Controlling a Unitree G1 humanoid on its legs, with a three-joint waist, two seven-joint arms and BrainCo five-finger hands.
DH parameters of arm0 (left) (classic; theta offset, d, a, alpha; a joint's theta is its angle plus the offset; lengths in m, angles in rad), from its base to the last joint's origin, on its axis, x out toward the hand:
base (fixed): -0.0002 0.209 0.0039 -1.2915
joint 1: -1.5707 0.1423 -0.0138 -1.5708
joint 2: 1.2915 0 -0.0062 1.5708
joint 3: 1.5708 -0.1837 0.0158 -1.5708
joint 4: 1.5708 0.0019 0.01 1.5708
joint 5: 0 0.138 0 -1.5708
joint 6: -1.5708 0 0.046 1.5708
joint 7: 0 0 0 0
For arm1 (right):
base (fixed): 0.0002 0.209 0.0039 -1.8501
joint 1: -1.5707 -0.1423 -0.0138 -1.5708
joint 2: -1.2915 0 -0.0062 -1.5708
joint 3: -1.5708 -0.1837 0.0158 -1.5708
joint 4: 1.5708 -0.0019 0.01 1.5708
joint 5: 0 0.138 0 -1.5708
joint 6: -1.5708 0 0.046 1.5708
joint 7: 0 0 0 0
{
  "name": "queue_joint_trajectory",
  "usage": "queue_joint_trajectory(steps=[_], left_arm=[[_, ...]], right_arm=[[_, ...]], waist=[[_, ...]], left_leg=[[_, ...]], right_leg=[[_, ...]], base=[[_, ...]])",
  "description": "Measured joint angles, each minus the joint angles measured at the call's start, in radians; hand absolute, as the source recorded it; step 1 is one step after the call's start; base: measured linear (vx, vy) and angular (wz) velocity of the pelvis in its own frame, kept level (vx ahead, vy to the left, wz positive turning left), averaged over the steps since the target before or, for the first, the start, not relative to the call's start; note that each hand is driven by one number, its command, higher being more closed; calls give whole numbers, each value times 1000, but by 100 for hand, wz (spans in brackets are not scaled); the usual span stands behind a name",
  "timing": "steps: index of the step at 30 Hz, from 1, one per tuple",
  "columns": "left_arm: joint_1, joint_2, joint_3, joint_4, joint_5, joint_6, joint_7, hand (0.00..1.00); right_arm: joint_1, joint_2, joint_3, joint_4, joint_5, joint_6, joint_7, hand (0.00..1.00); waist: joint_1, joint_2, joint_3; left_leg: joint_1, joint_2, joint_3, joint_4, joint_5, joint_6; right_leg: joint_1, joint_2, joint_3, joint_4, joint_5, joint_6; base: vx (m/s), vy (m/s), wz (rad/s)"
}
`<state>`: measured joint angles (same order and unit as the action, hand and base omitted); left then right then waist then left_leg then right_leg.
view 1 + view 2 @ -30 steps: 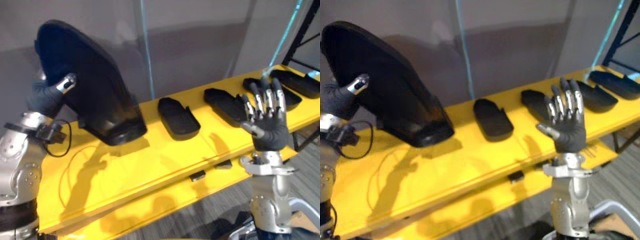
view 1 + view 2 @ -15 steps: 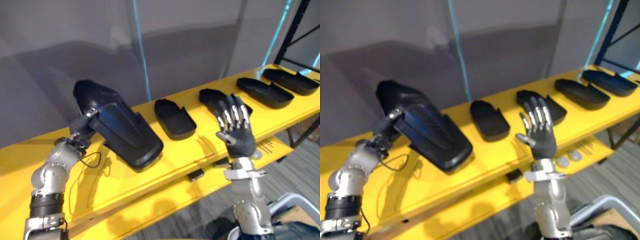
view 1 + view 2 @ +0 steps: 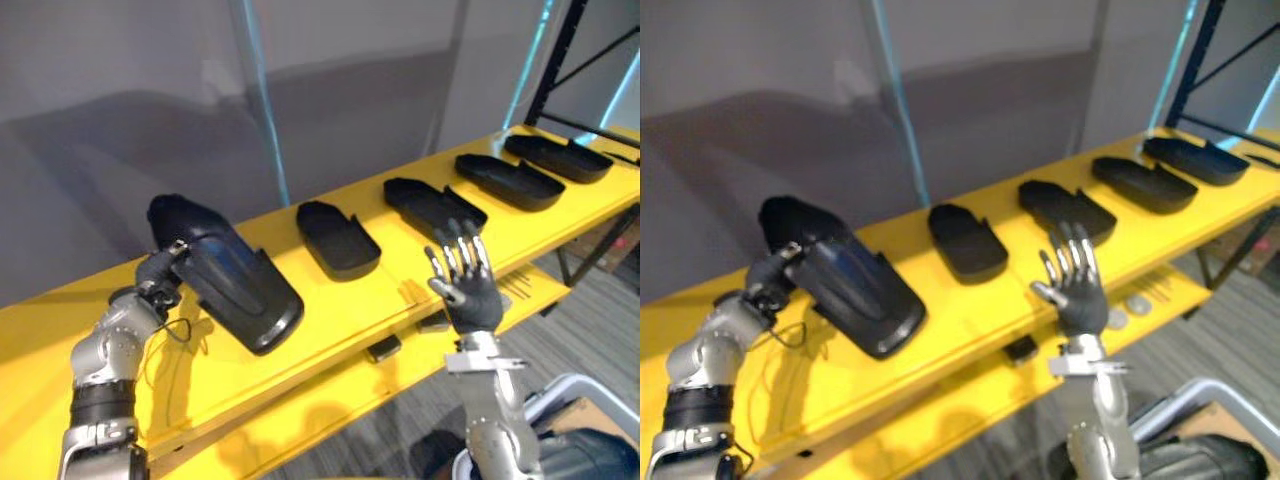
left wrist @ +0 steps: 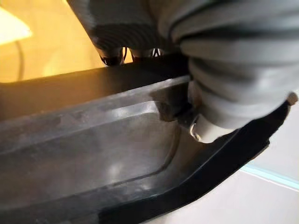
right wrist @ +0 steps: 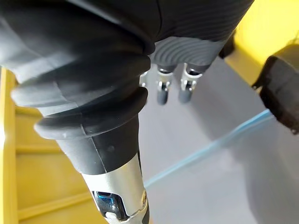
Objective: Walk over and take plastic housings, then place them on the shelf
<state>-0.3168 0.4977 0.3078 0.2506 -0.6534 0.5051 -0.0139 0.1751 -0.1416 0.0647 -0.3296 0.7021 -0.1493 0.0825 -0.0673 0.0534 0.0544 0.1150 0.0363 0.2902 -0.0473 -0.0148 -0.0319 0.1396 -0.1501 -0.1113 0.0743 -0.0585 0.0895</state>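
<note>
Left robot hand (image 3: pixel 158 272) is closed on the rim of a large black plastic housing (image 3: pixel 235 295), a long, shell-shaped moulding with a rounded end and a smooth, faintly glossy hollow. In the left wrist view the fingers are seen hooked over its edge, with the thumb pressed against the inner wall. The housing is held tilted over the left part of a long yellow shelf (image 3: pixel 340 310), its upper end at the hand and its lower end down at the shelf surface. Whether that end is actually touching cannot be told for certain, though contact is suggested by the shadow directly beneath it. Four more black plastic housings (image 3: pixel 338 238) are laid in a row further along the shelf towards the right, each set apart from the next. The right robot hand (image 3: pixel 465 290) is raised in front of the shelf's edge with fingers straight and spread, and nothing is held in it. For this piece the task is judged to be far along: fetching is done and placing is nearly finished, while laying it flat and releasing it are not yet done.
</note>
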Motion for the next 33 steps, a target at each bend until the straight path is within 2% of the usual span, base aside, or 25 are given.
queue_joint_trajectory(steps=[2, 4, 9, 13, 21, 24, 26, 27, 29, 30, 32, 33], left_arm=[[0, 9, -1, 40, 80, 0, -1, 0], [0, 9, -1, 51, 110, 2, 2, 0], [-16, 30, 0, 76, 153, -6, 12, 0], [-77, 87, 3, 88, 176, -15, 10, 0], [-118, 93, 29, 151, 232, -48, 15, 0], [-140, 95, 29, 157, 247, -82, 68, 0], [-195, 118, 23, 157, 261, -147, 129, 0], [-211, 131, 20, 157, 260, -166, 144, 0], [-296, 177, -8, 147, 261, -258, 217, 0], [-314, 189, -18, 135, 261, -285, 232, 0], [-369, 210, -28, 52, 258, -406, 287, 0], [-378, 210, -29, 25, 258, -437, 300, 0]], right_arm=[[12, -1, 1, 0, 0, 5, -4, 0], [17, -1, 1, 0, 1, 7, -18, 0], [21, -2, 4, 0, 4, 12, -20, 0], [24, -3, 14, 0, 23, 18, -20, 0], [33, -16, 27, 0, 33, 19, -20, 0], [38, -23, 36, 8, 40, 19, -21, 0], [39, -23, 48, 27, 42, 19, -22, 0], [39, -23, 50, 30, 41, 19, -23, 0], [44, -22, 57, 29, 40, 16, -32, 0], [44, -23, 57, 29, 40, 12, -38, 0], [45, -23, 49, 29, 24, -22, -44, 0], [45, -23, 44, 28, 16, -32, -49, 0]], waist=[[-1, 3, 0], [-1, 3, 0], [-3, 5, 1], [-3, 7, 2], [-15, 24, 8], [-20, 26, 9], [-25, 26, 9], [-27, 26, 9], [-30, 26, 9], [-30, 26, 9], [-31, 26, 9], [-31, 25, 9]], left_leg=[[9, 3, 18, -17, 8, -2], [8, 4, 21, -17, 9, -3], [11, 5, 19, -29, 26, -6], [12, 6, 19, -34, 30, -7], [15, 6, 21, -38, 34, -8], [15, 7, 21, -38, 38, -11], [15, 8, 21, -38, 39, -12], [14, 8, 22, -38, 39, -12], [15, 9, 23, -38, 40, -13], [15, 8, 23, -38, 40, -13], [15, 8, 25, -39, 40, -13], [15, 8, 25, -39, 40, -13]], right_leg=[[0, 2, 0, -1, 0, 0], [-1, 2, -1, -3, 0, 0], [-2, 6, -3, -4, 0, 0], [-2, 8, -3, -4, 0, 0], [-2, 10, -4, -5, -1, -1], [-2, 11, -4, -6, -3, -4], [-3, 12, -4, -6, -4, -4], [-3, 12, -4, -6, -4, -5], [-3, 12, -4, -6, -4, -5], [-4, 12, -4, -6, -4, -5], [-4, 12, -3, -6, -4, -5], [-4, 12, -3, -6, -4, -5]], base=[[-1, -4, -2], [0, 0, 0], [0, 0, 0], [0, 0, 0], [0, 0, 0], [0, 0, 0], [0, 0, 0], [0, 0, 0], [0, 0, 0], [0, 0, 0], [0, 0, 0], [0, 0, 0]])
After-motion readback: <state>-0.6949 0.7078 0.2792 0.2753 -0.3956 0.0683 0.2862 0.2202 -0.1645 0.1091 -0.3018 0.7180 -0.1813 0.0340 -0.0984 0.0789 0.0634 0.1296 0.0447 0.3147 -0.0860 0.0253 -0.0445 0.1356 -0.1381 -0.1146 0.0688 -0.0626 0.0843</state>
